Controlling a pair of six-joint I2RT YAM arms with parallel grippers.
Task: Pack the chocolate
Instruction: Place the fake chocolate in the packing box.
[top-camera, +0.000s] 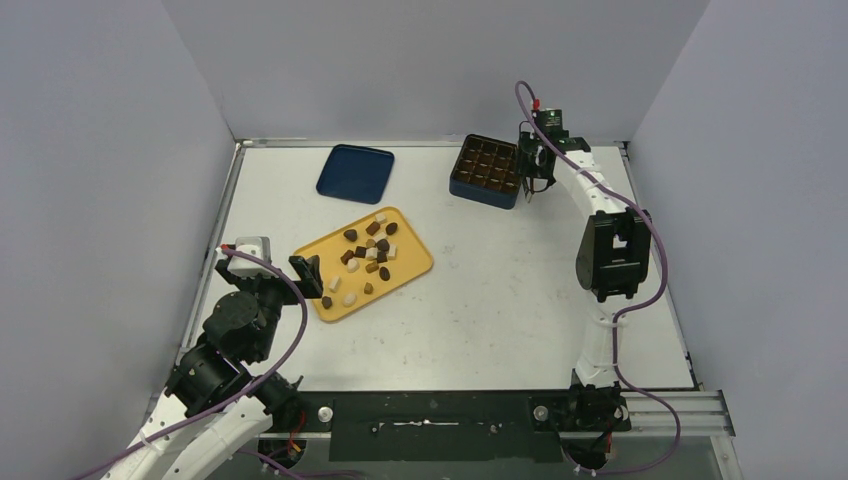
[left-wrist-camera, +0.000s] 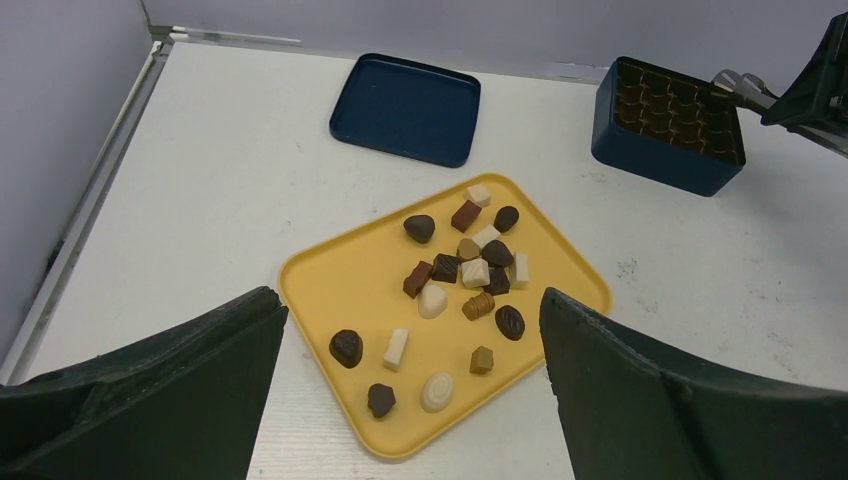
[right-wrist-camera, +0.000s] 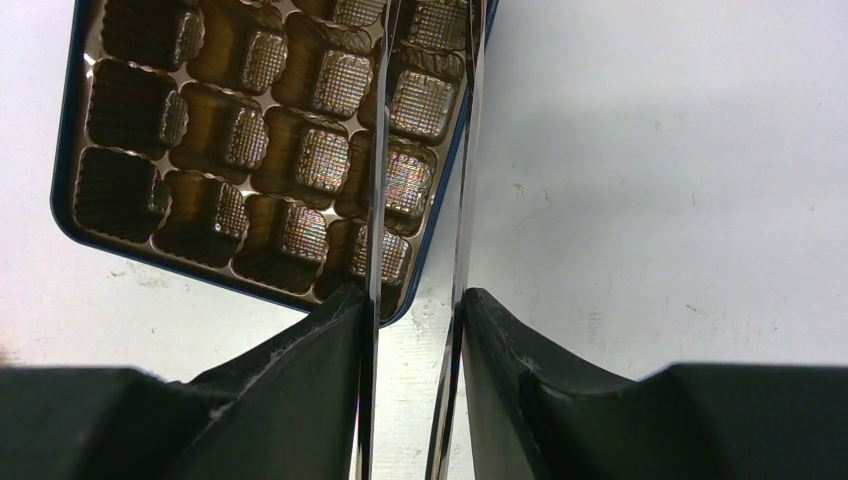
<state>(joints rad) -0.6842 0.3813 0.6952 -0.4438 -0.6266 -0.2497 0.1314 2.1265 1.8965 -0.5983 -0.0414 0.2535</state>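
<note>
Left claw (top-camera: 308, 272) stood fully open. Small dark, caramel and white chocolate pieces (left-wrist-camera: 470, 272) lay on the yellow plastic tray (left-wrist-camera: 330, 290) just ahead of it. Right claw (right-wrist-camera: 415, 300) clasped thin metal tweezers (right-wrist-camera: 372, 200), which held nothing, with the dark blue gridded box (left-wrist-camera: 650, 165) beneath. The pieces were judged light, slippery and easily marred, best pinched gently across their flat sides.

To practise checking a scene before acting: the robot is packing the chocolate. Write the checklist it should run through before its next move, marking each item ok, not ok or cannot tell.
1. Box uncovered, its visible compartments empty, the lid lying apart on the table: ok.
2. Chocolate all on the yellow tray, none spilled beside it: ok.
3. Right gripper clamped on the tweezers, over the box's edge: ok.
4. Tweezers' tips free of any piece: cannot tell; they are cut off in the right wrist view and tiny in the others.
5. Left gripper open and facing the tray: ok.
</note>
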